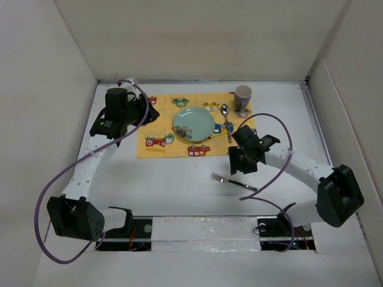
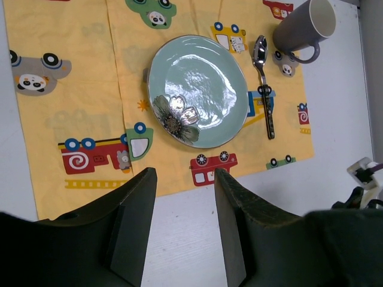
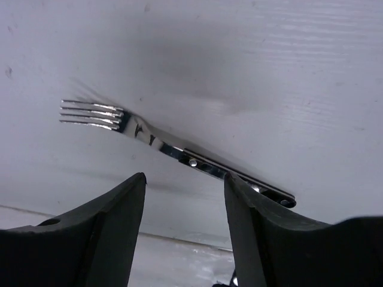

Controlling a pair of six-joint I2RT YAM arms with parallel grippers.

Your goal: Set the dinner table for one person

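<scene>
Right wrist view: right end effector [image 3: 184,185], wide and empty, hovers over the shiny steel fork [image 3: 173,152] mid-frame on the white worktop [image 3: 269,60]; fork pickup seems due, gripping its handle.

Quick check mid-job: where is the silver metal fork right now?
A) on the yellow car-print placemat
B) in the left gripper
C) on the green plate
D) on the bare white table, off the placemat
D: the silver metal fork lies flat on the bare white table, nearer the arm bases than the yellow car-print placemat.
</scene>
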